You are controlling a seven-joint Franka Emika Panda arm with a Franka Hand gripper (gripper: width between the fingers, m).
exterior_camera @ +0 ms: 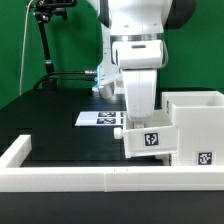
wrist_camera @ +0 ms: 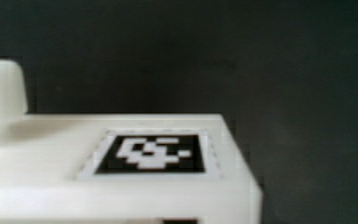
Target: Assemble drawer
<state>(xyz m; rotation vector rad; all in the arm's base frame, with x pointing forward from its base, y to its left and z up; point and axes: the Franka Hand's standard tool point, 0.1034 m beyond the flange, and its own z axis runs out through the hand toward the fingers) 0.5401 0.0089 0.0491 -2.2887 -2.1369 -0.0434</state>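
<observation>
White tagged tray (exterior_camera: 150, 141) sits against the boxy housing (exterior_camera: 197, 125).

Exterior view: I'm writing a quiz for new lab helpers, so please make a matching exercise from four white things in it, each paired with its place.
Things
1. small tray
2. tall box
3. marker board
4. border wall

Places
A. low and long, along the near edge
B. lying flat, to the exterior view's left of the tray
C. at the exterior view's right edge, open top showing
D. directly beneath the robot arm, tag facing the camera

Pairs: 1-D, 2-C, 3-B, 4-A
</observation>
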